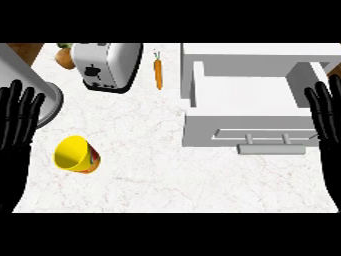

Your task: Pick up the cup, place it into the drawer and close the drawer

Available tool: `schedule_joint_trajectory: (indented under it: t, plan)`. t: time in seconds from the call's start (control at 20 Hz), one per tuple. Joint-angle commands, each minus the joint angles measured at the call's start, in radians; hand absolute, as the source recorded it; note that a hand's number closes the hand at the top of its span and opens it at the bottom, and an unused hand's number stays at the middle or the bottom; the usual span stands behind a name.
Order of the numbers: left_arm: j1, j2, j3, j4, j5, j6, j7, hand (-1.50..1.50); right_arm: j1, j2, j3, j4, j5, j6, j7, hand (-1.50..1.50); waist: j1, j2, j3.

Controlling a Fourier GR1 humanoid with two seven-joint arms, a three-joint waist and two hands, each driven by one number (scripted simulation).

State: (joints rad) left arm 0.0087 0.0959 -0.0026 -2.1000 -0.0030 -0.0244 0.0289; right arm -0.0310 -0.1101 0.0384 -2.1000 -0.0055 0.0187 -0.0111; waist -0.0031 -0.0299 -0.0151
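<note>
A yellow cup (75,154) with a red-orange patterned side stands upright on the white marble counter (165,170) at the lower left, its mouth facing the view. The white drawer (250,102) stands pulled open at the right, its inside bare, its bar handle (270,148) toward me. My left hand (9,130) stays open at the left edge, fingers up, just left of the cup and not touching it. At the right edge my right hand (337,120) rests open, fingers up, beside the drawer's right wall.
A silver toaster (108,65) stands at the back left. A carrot (158,70) lies between it and the drawer. A grey rounded object (25,80) sits at the far left, and an orange-brown item (64,57) peeks out behind the toaster.
</note>
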Motion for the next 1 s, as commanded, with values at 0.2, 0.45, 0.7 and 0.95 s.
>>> schedule_joint_trajectory:
  t: [0.2, 0.45, 0.7, 0.95]
  plan:
    - [-0.057, -0.093, -0.065, 0.004, -0.236, 0.258, 0.071, -1.50, -0.006, -0.009, -0.073, 0.010, -0.011, -0.018, 0.011, -1.50, -0.002, 0.030, 0.016]
    - [0.067, -0.095, -0.136, 0.022, -0.039, 0.471, 0.036, -1.50, 0.053, -0.037, -0.017, 0.009, 0.038, 0.023, 0.050, -1.50, 0.001, 0.030, 0.015]
    - [0.127, -0.096, -0.182, 0.044, -0.019, 0.507, -0.032, -1.50, -0.048, -0.031, -0.056, 0.109, 0.044, 0.021, 0.039, -1.50, 0.006, 0.030, 0.015]
    - [0.207, -0.096, -0.148, 0.165, 0.063, 0.506, -0.177, -1.50, -0.029, -0.048, -0.089, 0.099, 0.007, 0.056, 0.034, -1.50, 0.005, 0.030, 0.015]
